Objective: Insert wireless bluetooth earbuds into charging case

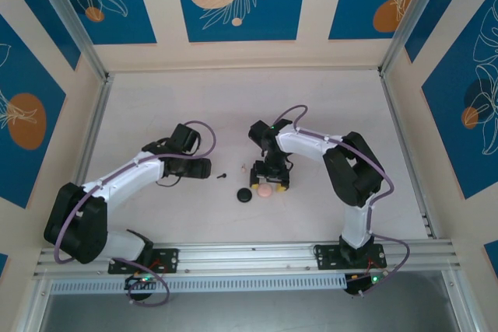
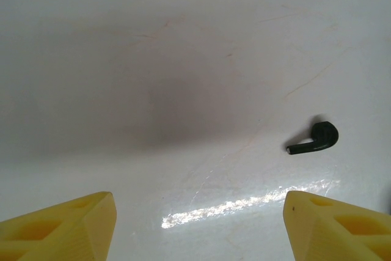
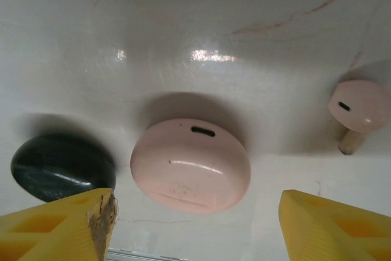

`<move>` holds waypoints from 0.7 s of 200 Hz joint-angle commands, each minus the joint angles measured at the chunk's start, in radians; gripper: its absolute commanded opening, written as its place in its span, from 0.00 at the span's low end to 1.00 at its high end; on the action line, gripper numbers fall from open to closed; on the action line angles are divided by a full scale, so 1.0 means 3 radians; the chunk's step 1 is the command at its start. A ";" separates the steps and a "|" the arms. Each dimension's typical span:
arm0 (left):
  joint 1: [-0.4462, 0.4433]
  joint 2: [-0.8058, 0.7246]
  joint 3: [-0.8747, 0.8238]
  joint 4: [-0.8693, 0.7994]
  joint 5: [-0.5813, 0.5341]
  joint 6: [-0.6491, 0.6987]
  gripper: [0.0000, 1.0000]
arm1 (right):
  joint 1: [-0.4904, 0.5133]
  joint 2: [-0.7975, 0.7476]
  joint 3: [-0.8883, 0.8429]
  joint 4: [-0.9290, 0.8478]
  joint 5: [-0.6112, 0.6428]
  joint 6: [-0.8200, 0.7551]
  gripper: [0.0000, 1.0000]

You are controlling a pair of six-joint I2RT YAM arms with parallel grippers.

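Close beside the pink case (image 3: 190, 166), a black case (image 3: 61, 166) and pink earbud (image 3: 359, 107)

White glossy table (image 1: 156, 106), faint scuffs. Black earbud (image 2: 314, 139) lying alone. Black case (image 3: 61, 168) just beside pink case (image 3: 190, 166); pink earbud (image 3: 360, 108) near.

Black case (image 3: 58, 166): near edge hidden behind a yellow fingertip (image 3: 67, 224).
Pink earbud (image 3: 359, 108): clipped by the right edge.
Pink case (image 1: 265, 190): partly under the right gripper (image 1: 272, 183).
Black earbud (image 1: 222, 176): small in the top view, but its shape still shows.
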 commanded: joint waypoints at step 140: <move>-0.0038 0.0012 -0.0054 0.0014 0.0161 -0.0051 0.71 | 0.0035 0.0296 -0.0061 0.0156 -0.0123 0.0006 0.58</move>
